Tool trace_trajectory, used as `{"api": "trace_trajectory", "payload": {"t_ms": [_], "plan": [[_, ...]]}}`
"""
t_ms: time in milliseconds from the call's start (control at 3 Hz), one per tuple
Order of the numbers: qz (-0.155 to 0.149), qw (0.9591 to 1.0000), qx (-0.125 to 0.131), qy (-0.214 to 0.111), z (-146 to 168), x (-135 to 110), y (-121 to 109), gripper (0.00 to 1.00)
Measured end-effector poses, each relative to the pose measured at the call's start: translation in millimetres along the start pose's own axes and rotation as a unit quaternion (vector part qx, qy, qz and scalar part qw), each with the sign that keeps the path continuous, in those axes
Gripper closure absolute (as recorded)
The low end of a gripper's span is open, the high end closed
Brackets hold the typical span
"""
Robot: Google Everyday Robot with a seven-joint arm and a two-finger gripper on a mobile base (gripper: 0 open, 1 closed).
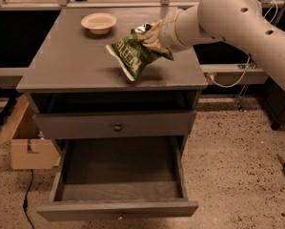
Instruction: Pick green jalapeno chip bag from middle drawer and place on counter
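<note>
My gripper [153, 40] is starting to open on the green jalapeno chip bag [134, 56] and holds it by its upper right edge, just above the right half of the counter [70, 61]. The bag hangs tilted, its lower corner close to the counter top near the front. The middle drawer [118, 175] stands pulled open below, its grey floor bare. My white arm [228, 18] reaches in from the upper right.
A pale bowl [99, 22] sits at the back left of the counter. A silver can [143, 28] peeks out behind the bag. The upper drawer front with a round knob [117, 127] is closed. A cardboard box [25, 142] stands on the floor at left.
</note>
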State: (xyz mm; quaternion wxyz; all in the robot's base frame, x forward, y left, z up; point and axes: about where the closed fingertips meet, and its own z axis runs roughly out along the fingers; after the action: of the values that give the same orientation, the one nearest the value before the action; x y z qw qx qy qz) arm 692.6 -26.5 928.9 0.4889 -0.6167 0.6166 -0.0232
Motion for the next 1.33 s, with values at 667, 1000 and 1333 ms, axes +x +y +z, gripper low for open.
{"api": "trace_trajectory", "payload": {"t_ms": [667, 1000, 1333], "plan": [[0.086, 0.9960, 0.003, 0.026, 34.2, 52.2, -25.7, 0.35], [0.104, 0.9939, 0.018, 0.029, 31.2, 65.8, -34.7, 0.11], [0.099, 0.9940, 0.047, 0.012, 11.2, 61.9, -48.3, 0.00]]}}
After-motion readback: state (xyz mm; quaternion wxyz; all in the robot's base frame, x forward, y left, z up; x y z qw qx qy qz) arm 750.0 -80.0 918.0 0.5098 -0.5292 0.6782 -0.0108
